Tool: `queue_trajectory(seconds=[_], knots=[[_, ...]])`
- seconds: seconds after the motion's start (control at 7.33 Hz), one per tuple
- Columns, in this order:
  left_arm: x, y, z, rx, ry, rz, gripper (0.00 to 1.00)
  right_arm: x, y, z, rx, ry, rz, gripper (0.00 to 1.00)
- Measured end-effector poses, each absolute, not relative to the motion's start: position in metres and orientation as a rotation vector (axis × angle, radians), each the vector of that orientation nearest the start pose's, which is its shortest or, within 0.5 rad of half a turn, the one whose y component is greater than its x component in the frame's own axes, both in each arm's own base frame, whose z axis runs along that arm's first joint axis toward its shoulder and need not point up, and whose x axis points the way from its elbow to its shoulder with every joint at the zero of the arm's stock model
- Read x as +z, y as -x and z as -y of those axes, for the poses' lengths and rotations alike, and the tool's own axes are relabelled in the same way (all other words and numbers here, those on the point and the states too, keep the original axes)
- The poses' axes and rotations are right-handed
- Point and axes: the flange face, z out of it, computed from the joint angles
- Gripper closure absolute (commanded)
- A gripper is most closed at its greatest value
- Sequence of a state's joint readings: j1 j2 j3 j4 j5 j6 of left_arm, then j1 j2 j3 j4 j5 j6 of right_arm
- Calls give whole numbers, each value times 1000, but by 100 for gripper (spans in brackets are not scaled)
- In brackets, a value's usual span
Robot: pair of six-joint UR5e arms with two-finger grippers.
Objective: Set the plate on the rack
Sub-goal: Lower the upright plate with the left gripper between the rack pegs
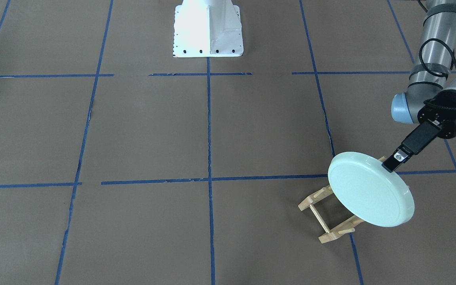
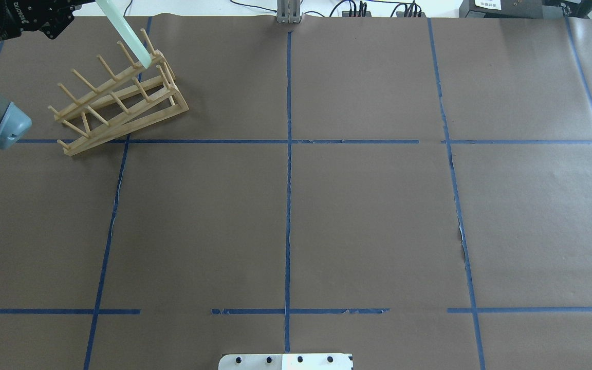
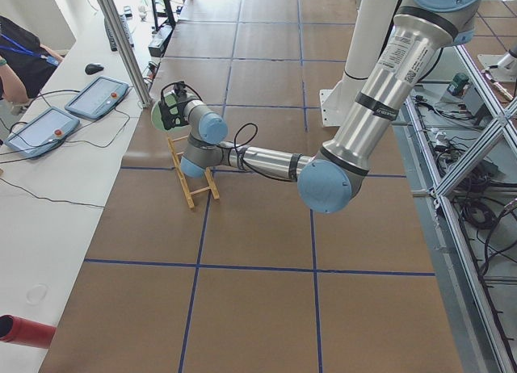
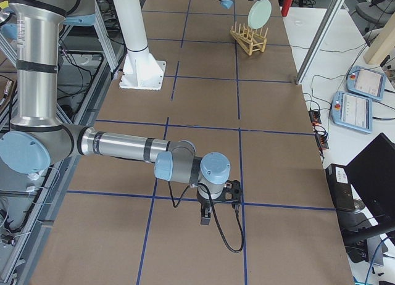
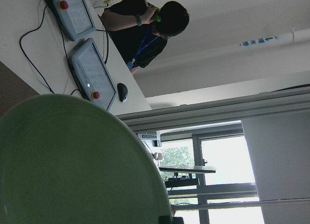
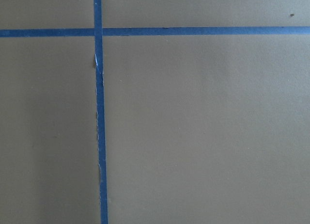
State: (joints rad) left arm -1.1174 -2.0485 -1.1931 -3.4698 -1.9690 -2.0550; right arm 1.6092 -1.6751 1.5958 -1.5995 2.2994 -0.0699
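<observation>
The pale mint-green plate (image 1: 370, 194) is tilted on edge over the light-wood rack (image 1: 323, 221). My left gripper (image 1: 395, 162) is shut on the plate's upper rim. In the overhead view the plate (image 2: 124, 33) shows edge-on, with its lower edge among the pegs at the far end of the rack (image 2: 116, 97). I cannot tell whether it rests there. The plate fills the lower left of the left wrist view (image 5: 72, 166). My right gripper (image 4: 205, 220) hangs well above the table, far from the rack (image 4: 247, 39). It shows only in the exterior right view, so I cannot tell whether it is open or shut.
The white robot base (image 1: 208, 31) stands at the table's robot-side edge. Blue tape lines grid the brown table. An operator (image 3: 12, 50) sits beside tablets (image 3: 97, 97) on the white side bench next to the rack's end of the table.
</observation>
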Motion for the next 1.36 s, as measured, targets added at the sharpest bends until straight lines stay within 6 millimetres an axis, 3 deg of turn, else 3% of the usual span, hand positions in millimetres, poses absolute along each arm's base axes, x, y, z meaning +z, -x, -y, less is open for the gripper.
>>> queue_trajectory(seconds=[0.68, 1.36], knots=[[386, -220, 602, -660, -385, -1966, 100, 701, -84, 435, 9, 63, 732, 0], [402, -231, 599, -653, -388, -1931, 100, 701, -84, 435, 9, 63, 732, 0]])
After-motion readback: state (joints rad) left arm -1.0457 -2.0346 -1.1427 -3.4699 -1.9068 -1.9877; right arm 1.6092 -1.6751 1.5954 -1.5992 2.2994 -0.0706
